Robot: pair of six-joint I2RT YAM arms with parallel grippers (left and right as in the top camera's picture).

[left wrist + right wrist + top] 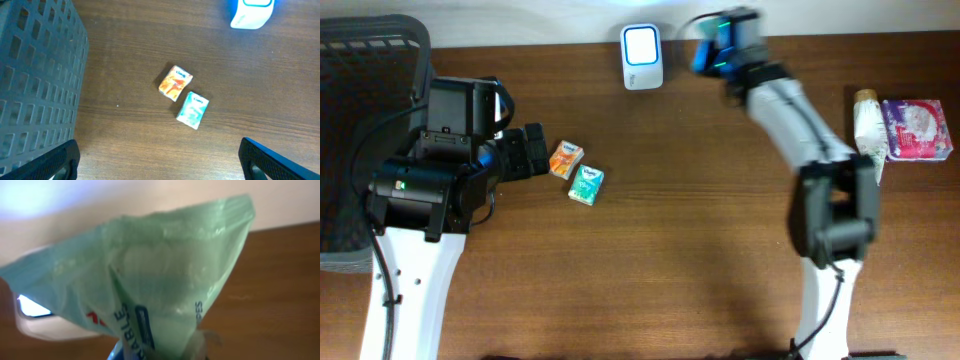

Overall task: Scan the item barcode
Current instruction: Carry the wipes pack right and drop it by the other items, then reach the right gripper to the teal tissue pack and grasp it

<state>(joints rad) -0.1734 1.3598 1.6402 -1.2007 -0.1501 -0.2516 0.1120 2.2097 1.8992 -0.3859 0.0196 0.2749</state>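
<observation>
Close against the right wrist lens hangs the pale green packet (165, 275), crinkled and soft, with print running down its lower part; no barcode shows on the side in view. The brown table (670, 260) spreads beneath everything. At its far left sits a dark mesh basket (360, 110). Just right of it, the left gripper (540, 150) hovers with fingers spread wide, holding nothing. The right gripper (712, 50) reaches to the far edge, its fingers pressed together on the green packet, which it holds up off the table just right of the white scanner (642, 56). The scanner's window glows. At the far right lie a pink pack (917, 130) and, touching its left side, a pale tube (868, 125). Near the left gripper rest two small packs side by side, one orange (566, 159), one teal (586, 185).

By my judgement the step of putting the packet aside to the right is in hand. The next move calls for letting the packet go to the right.
</observation>
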